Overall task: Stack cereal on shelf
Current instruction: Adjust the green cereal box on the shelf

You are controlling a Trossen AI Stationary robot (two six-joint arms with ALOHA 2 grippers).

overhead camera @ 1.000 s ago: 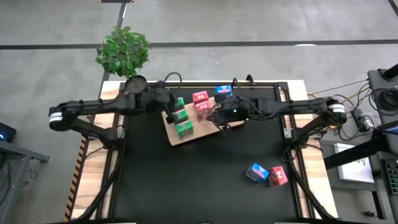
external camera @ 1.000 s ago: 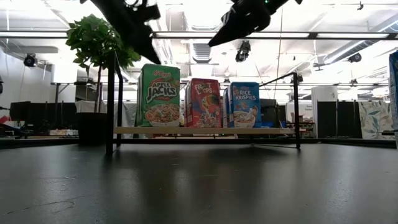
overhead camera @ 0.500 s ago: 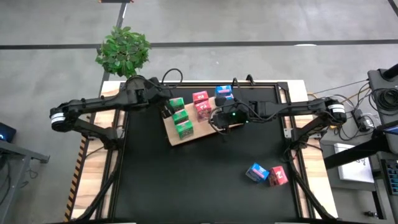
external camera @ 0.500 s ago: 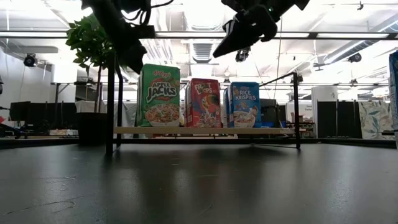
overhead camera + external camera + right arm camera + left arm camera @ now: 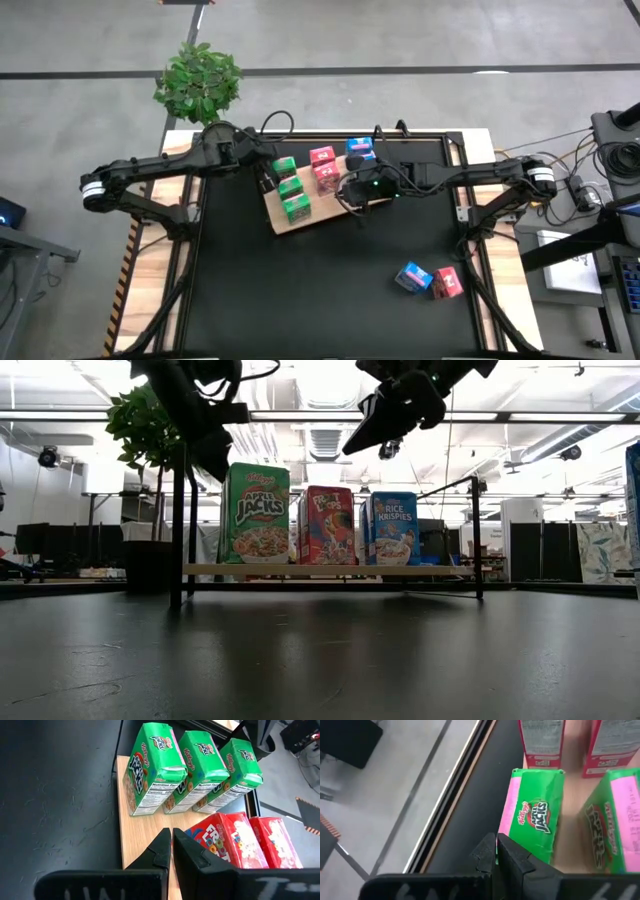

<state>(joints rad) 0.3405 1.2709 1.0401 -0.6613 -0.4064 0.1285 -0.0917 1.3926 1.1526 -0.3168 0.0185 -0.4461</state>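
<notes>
Your shelf lies at the back middle of the table with three green boxes, two pink-red boxes and two blue boxes standing on it. A blue box and a pink-red box lie touching at the front right of the table, well apart from the board. Both end effectors are pressed together and empty: the left end effector just beside the rear green box, the right end effector above the board. Spread the right one before reaching, then descend squarely onto one stray box and avoid nudging its neighbour
</notes>
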